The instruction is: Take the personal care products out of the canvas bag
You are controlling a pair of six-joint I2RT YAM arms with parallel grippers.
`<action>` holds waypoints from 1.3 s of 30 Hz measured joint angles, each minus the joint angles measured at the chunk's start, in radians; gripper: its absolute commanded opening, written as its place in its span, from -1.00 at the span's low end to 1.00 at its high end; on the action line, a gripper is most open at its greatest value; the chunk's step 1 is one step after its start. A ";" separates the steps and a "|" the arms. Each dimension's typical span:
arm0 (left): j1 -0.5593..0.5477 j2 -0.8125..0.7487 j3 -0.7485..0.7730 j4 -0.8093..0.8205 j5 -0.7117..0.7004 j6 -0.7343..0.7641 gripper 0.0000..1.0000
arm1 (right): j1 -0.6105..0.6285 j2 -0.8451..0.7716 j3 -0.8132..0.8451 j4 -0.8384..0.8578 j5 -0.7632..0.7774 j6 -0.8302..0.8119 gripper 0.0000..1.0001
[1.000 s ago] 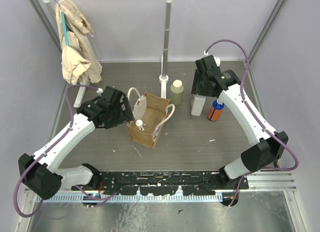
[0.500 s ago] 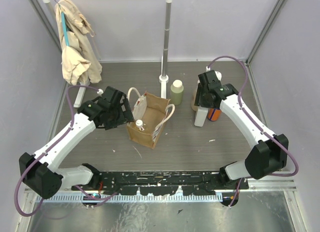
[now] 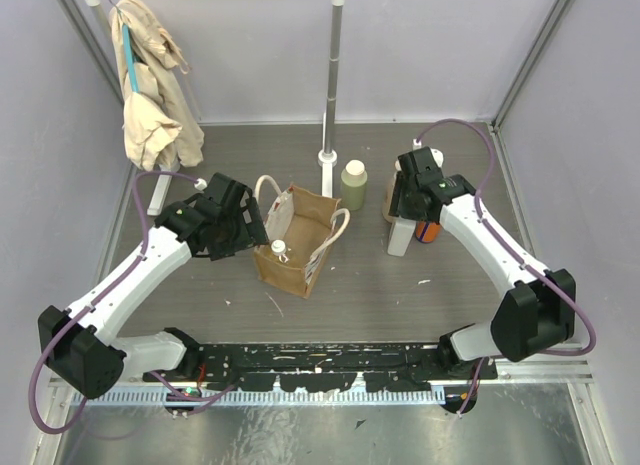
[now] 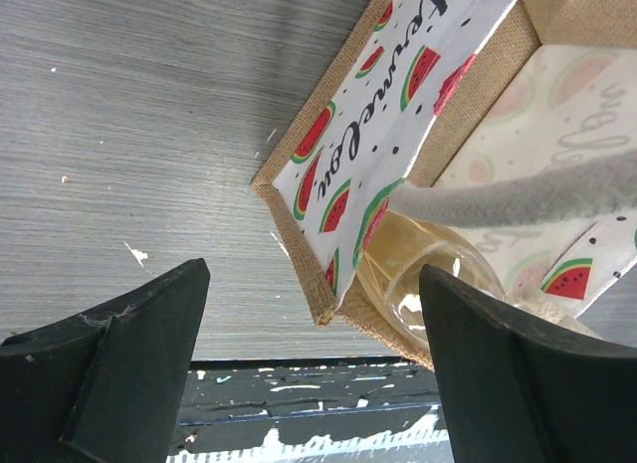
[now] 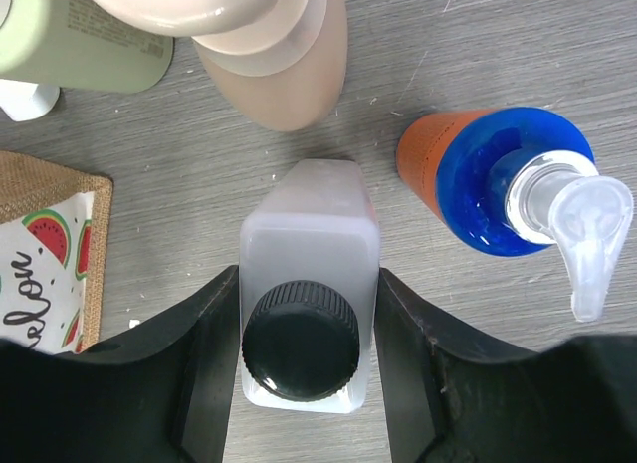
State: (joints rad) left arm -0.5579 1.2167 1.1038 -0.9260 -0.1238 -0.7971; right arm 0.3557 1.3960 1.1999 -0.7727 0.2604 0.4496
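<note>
- Top view, head count: one canvas bag (image 3: 300,247) standing mid-table, and five bottles total. Four are out on the table (image 3: 370,285) right of the bag: olive-green bottle (image 3: 353,186) farthest left, tan bottle (image 3: 388,200) mostly hidden behind my right arm, white bottle (image 3: 399,240), and orange-and-blue bottle (image 3: 428,231) just to its right. The fifth, the amber bottle (image 3: 279,249), sits inside the bag at its near corner, white cap poking up.
- Same view, arms: my left arm comes in from the near left, with my left pincer (image 3: 252,228) right at the bag's left side. My right arm folds back from the near right, with my right pincer (image 3: 407,213) pointing down over the white bottle.
- There's also one clothes rack (image 3: 331,75) at the far side with a beige garment (image 3: 148,85).
- Left wrist: my left pincer (image 4: 314,279) is spread wide, gripping nothing. The bag (image 4: 348,154) corner, watermelon-print lining, sits between the fingers, amber bottle (image 4: 418,274) under one cream handle (image 4: 518,199).
- Right wrist: my right pincer (image 5: 307,284) is clamped on the white bottle (image 5: 309,234), a finger pressed to each side, one black cap (image 5: 301,341). Orange-and-blue bottle (image 5: 488,174) to its right, tan bottle (image 5: 289,70) and olive-green bottle (image 5: 85,45) beyond.
</note>
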 measured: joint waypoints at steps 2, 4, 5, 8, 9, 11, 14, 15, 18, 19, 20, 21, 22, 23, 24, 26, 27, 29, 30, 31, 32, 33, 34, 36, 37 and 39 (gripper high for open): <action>0.000 0.000 0.000 0.000 0.000 0.000 0.87 | 0.000 -0.005 -0.005 0.001 0.000 0.000 0.45; 0.000 0.000 0.000 0.000 0.000 0.000 0.87 | 0.000 -0.018 -0.005 0.009 0.001 0.002 0.56; 0.000 0.000 0.000 0.000 0.000 0.000 0.87 | -0.001 -0.030 -0.005 0.016 0.000 0.002 0.58; 0.000 0.000 0.000 -0.001 0.000 0.000 0.87 | -0.001 -0.065 0.005 0.017 -0.004 0.001 0.63; 0.000 0.000 0.000 0.000 0.000 0.000 0.87 | 0.002 -0.076 0.013 0.016 -0.008 0.000 0.65; 0.000 0.000 0.000 0.000 -0.001 0.000 0.87 | 0.017 -0.098 0.035 0.013 -0.006 -0.002 0.71; 0.000 0.000 0.000 0.000 -0.001 0.000 0.87 | 0.096 -0.121 0.122 -0.027 0.031 -0.010 0.72; 0.000 0.000 0.000 0.000 -0.001 0.000 0.87 | 0.135 -0.122 0.161 -0.033 0.036 -0.013 0.72; 0.000 0.000 0.000 0.001 0.000 0.000 0.88 | 0.254 -0.119 0.266 -0.038 0.037 -0.025 0.72; 0.000 0.000 0.000 0.001 0.000 0.000 0.87 | 0.294 -0.115 0.301 -0.039 0.035 -0.027 0.72; 0.000 0.000 0.000 0.002 0.000 0.000 0.87 | 0.326 -0.108 0.326 -0.039 0.033 -0.029 0.72; 0.000 0.000 0.000 0.002 0.000 0.000 0.88 | 0.360 -0.097 0.355 -0.037 0.028 -0.030 0.72; 0.000 0.000 0.000 0.003 0.000 0.000 0.87 | 0.388 -0.083 0.377 -0.035 0.021 -0.030 0.72; 0.000 0.000 0.000 0.005 0.000 0.000 0.87 | 0.413 -0.067 0.396 -0.035 0.006 -0.032 0.72; 0.000 0.000 -0.001 0.006 0.000 0.000 0.88 | 0.434 -0.048 0.408 -0.032 -0.011 -0.033 0.72; 0.000 -0.002 -0.003 0.008 -0.001 0.000 0.88 | 0.462 -0.007 0.414 -0.018 -0.045 -0.037 0.72; 0.000 -0.002 -0.004 0.008 -0.002 0.000 0.89 | 0.471 0.014 0.414 -0.014 -0.065 -0.041 0.72; 0.000 -0.005 -0.004 0.008 -0.009 0.001 0.91 | 0.486 0.060 0.410 0.000 -0.116 -0.055 0.72; 0.000 -0.008 -0.004 0.007 -0.014 0.001 0.92 | 0.492 0.082 0.404 0.012 -0.144 -0.063 0.72; 0.000 -0.013 -0.004 0.006 -0.021 0.002 0.93 | 0.500 0.100 0.395 0.025 -0.172 -0.074 0.72; 0.000 -0.017 -0.004 0.005 -0.026 0.003 0.93 | 0.504 0.111 0.384 0.038 -0.192 -0.081 0.72; 0.000 -0.022 -0.004 0.003 -0.031 0.004 0.93 | 0.509 0.122 0.368 0.052 -0.217 -0.089 0.72; 0.000 -0.026 -0.004 0.000 -0.037 0.005 0.93 | 0.514 0.131 0.352 0.063 -0.242 -0.098 0.72; 0.000 -0.029 0.000 -0.006 -0.046 0.007 0.93 | 0.521 0.141 0.322 0.087 -0.281 -0.110 0.72; 0.000 -0.029 0.002 -0.009 -0.050 0.008 0.93 | 0.525 0.143 0.303 0.100 -0.299 -0.116 0.72; 0.000 -0.029 0.008 -0.016 -0.052 0.010 0.94 | 0.530 0.144 0.274 0.120 -0.332 -0.126 0.72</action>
State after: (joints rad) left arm -0.5579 1.1881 1.1122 -0.9424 -0.1761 -0.7872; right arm 0.8856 1.5402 1.4734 -0.6525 -0.0711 0.3237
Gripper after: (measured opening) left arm 0.965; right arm 0.859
